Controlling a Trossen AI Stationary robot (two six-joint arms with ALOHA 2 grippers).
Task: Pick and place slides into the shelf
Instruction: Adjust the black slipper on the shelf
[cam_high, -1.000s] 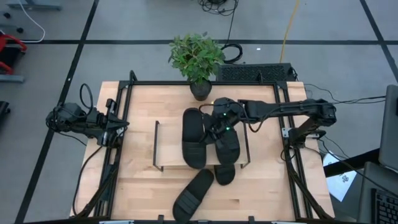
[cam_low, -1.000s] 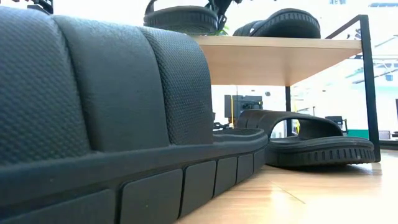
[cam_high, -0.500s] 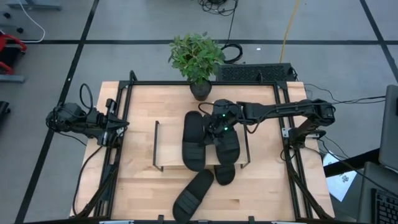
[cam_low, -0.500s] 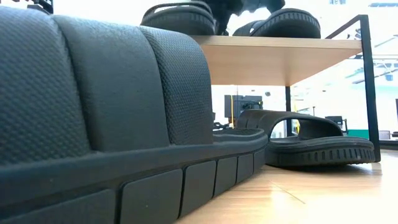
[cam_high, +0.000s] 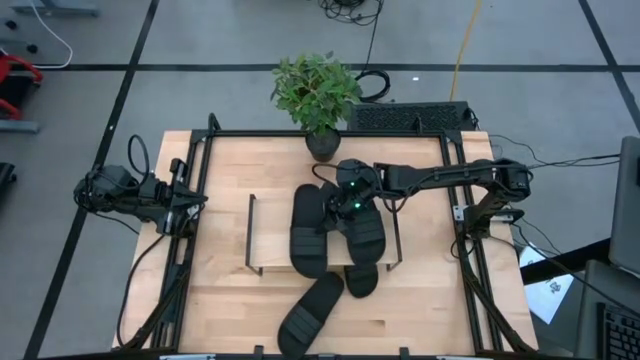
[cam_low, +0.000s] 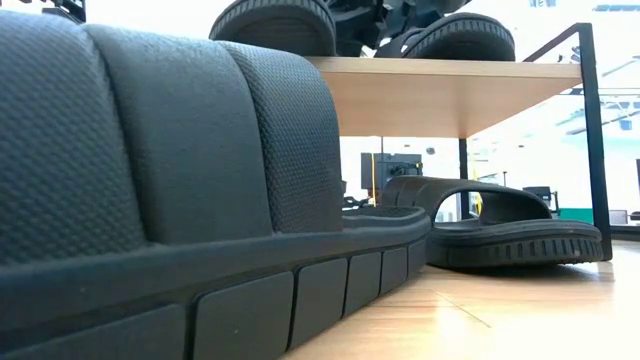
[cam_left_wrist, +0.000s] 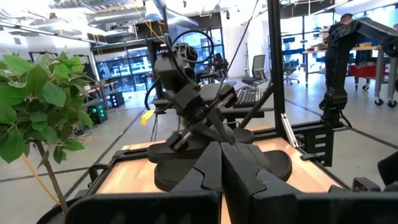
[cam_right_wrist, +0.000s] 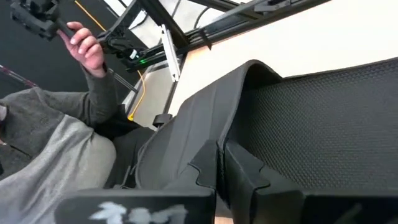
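Jaws pressed together, the right gripper (cam_high: 342, 200) sits between two slides (cam_high: 308, 228) on the shelf (cam_high: 270, 236); the left gripper (cam_high: 190, 210), jaws likewise together, waits at the worktop's (cam_high: 230, 300) left edge.

Black slides on pale wood, one spot of green.

All four slides (cam_high: 310, 228) are matte black; the nearest one in the low view (cam_low: 150, 190) shows a fine pebbled grain on its ribbed strap and a blocky grooved sole edge. The shelf (cam_low: 450, 92) has a light wood board and a thin black wire frame. The tabletop (cam_high: 225, 290) is pale, finely striped wood inside a black frame. The plant (cam_high: 316, 88) has green leaves. The floor (cam_high: 150, 60) is grey with black lines. A person's sleeve (cam_right_wrist: 43, 130) is grey.
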